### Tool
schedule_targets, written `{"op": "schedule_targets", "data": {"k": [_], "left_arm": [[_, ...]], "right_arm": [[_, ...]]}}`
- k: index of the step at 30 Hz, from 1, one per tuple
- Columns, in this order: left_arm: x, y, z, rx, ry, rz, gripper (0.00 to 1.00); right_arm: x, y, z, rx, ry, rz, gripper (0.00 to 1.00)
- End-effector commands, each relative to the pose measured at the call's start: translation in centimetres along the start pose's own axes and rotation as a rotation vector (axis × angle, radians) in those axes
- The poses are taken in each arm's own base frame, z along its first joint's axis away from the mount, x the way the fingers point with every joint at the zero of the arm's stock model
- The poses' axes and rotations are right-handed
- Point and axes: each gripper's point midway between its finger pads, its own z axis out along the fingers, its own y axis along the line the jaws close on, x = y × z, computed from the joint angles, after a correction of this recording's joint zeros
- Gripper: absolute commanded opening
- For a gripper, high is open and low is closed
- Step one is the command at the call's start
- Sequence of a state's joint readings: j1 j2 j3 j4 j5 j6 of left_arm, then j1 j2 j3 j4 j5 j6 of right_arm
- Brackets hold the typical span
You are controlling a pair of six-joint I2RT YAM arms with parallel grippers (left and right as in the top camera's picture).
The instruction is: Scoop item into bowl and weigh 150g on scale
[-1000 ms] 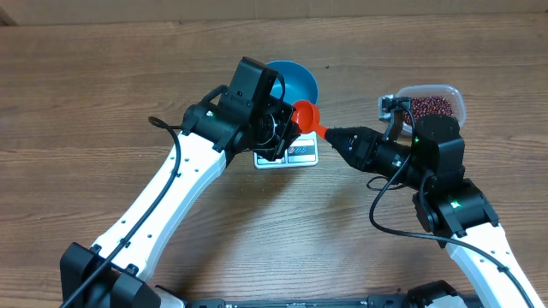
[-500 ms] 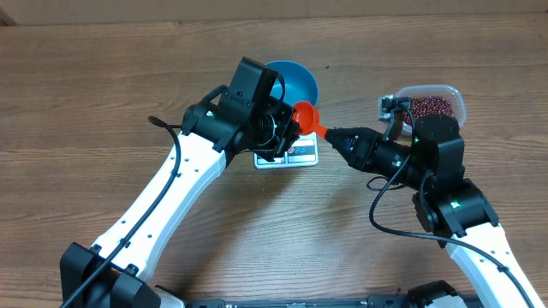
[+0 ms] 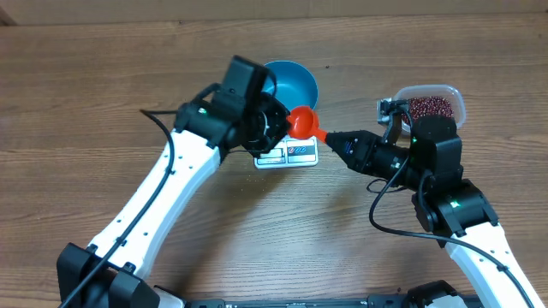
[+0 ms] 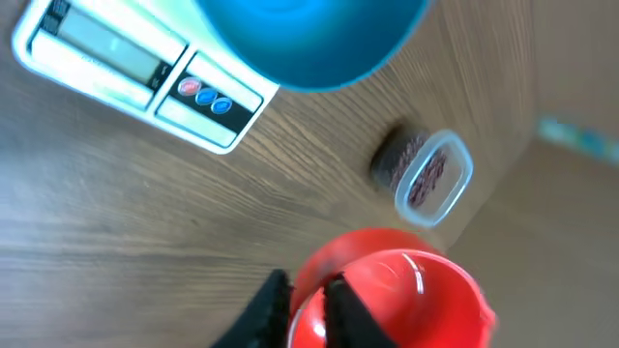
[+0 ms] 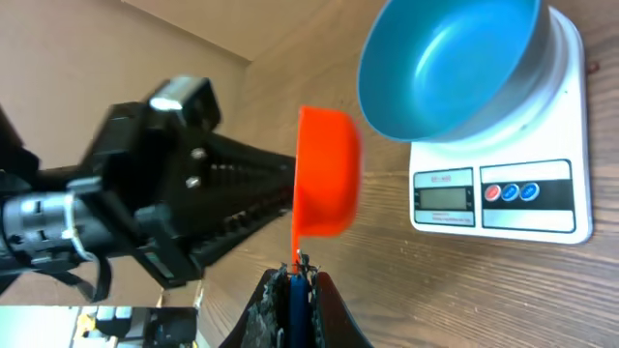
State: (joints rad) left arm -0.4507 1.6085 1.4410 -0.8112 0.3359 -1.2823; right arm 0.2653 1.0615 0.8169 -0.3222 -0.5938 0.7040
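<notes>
Beans (image 3: 431, 105) sit in the clear tub (image 3: 459, 103), well off to the right of the scale (image 3: 295, 155) and slightly behind it. Blue bowl (image 3: 296, 79) is on the scale's platform, with the display and buttons showing at the scale's front edge. Red scoop (image 3: 301, 121) is held in the air over the scale's right side, just in front of the bowl, tipped on its side. Right gripper (image 5: 292, 280), reaching in from the scale's right, is clamped tight on the scoop's thin handle. Left gripper (image 4: 308, 304), on the scale's left, has its fingers slightly open at the cup's rim. Wood table (image 3: 86, 85) is under all of it.
</notes>
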Motion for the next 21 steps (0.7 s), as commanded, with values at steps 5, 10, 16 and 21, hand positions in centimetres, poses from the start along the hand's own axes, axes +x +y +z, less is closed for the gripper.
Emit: {"op": "schedule_targets", "data": {"k": [5, 10, 16, 21], "left_arm": [[-6.5, 1.4, -2.7, 0.055, -0.044, 0.398, 0.09], [-7.6, 1.0, -4.7, 0.196, 0.012, 0.614, 0.1], [-8.8, 0.0, -7.3, 0.28, -0.025, 0.766, 0.17], [-9.0, -2.5, -11.4, 0.267, -0.135, 0.882, 0.2]], "right_arm": [[-1.9, -2.1, -1.9, 0.063, -0.048, -0.023, 0.04], [-2.2, -3.2, -3.1, 0.087, -0.035, -0.037, 0.04], [-2.8, -3.6, -5.3, 0.158, -0.021, -0.073, 0.04], [-4.2, -2.9, -8.1, 0.222, -0.039, -0.1, 0.04]]}}
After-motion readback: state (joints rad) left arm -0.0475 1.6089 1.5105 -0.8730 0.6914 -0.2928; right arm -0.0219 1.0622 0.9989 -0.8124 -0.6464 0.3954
